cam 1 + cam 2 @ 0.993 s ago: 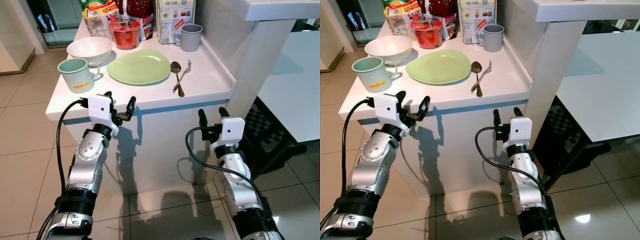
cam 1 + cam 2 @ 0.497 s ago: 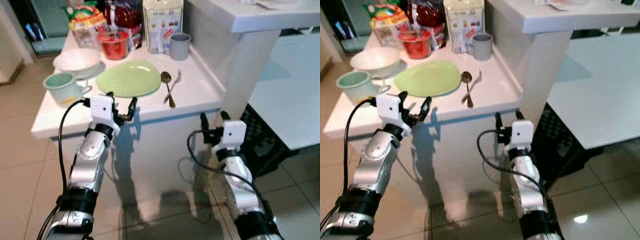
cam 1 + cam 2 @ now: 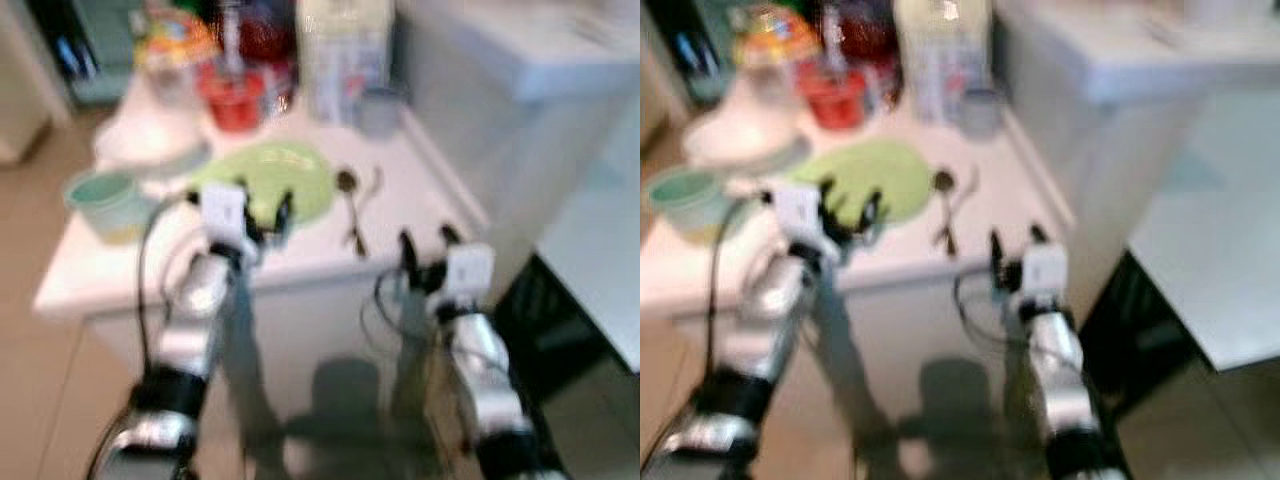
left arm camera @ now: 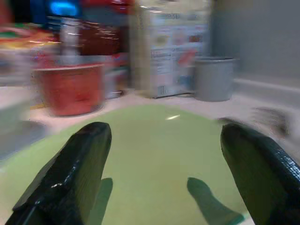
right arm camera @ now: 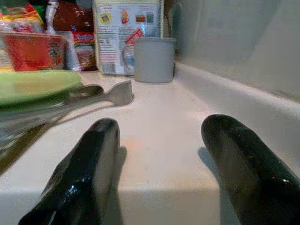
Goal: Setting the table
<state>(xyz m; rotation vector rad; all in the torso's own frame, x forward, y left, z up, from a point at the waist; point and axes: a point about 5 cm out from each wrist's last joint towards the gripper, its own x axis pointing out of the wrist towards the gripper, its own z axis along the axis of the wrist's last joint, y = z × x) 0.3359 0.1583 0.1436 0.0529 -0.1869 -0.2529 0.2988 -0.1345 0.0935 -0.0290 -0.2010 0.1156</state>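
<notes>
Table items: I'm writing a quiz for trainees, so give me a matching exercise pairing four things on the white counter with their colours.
Things:
1. plate
2. cup
3. container
4. mug

Colours:
A. grey
B. red
C. pale mint green
D. light yellow-green

Pairs: 1-D, 2-A, 3-B, 4-C

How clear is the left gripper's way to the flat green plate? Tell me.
Probably clear, yes. The left gripper hangs open right over the near edge of the flat green plate, whose surface between the fingers is bare. The red container and grey cup stand beyond its far rim.
</notes>
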